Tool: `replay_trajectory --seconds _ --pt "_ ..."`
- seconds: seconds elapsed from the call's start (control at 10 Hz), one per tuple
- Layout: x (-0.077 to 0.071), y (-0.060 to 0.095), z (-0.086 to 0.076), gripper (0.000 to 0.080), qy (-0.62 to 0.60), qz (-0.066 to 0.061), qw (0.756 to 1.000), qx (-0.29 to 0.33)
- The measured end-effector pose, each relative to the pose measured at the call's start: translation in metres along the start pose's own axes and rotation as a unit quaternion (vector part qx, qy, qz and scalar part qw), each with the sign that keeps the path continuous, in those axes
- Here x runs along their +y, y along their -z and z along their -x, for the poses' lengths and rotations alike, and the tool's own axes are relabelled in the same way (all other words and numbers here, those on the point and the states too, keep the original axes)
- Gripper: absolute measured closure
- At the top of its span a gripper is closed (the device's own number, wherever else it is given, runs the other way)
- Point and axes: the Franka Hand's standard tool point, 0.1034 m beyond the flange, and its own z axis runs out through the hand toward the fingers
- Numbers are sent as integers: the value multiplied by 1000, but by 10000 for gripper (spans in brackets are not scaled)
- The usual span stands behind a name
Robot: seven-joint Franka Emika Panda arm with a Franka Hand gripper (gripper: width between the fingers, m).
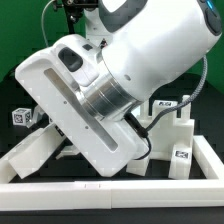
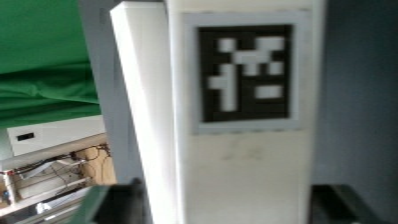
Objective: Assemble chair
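In the wrist view a tall white chair piece [image 2: 214,120] with a black-and-white tag [image 2: 246,75] on its face stands upright between my fingers. My gripper [image 2: 226,208] is open around it, with one dark finger [image 2: 118,205] and the other at its two sides. In the exterior view the arm's large white wrist [image 1: 100,100] hides part of the gripper and of this piece, which slants out at the left. Another white chair piece lies beyond it: a tagged block [image 1: 178,128] on the exterior view's right.
A small tagged cube [image 1: 20,116] sits at the exterior view's far left. A long white rail [image 1: 110,190] runs along the front, with another rail [image 1: 208,155] at the right. Green cloth [image 2: 45,60] and cluttered equipment [image 2: 54,170] fill the wrist view's background.
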Motion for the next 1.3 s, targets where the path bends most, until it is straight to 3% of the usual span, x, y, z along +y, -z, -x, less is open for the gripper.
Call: replay_trajectory --seconds 0.1,0.2,0.4,0.7,0.8,1.3 --pt "-2 3 -6 257 2 -37 999 6" --pt "-1 5 -9 174 -2 -81 997 10" --pt "7 9 -15 155 -4 -157 987 16" --pt "22 9 -22 150 -9 -235 972 27" --pt "21 7 -19 150 -14 -245 969 29" --pt "-17 17 -2 150 -8 -261 965 34"
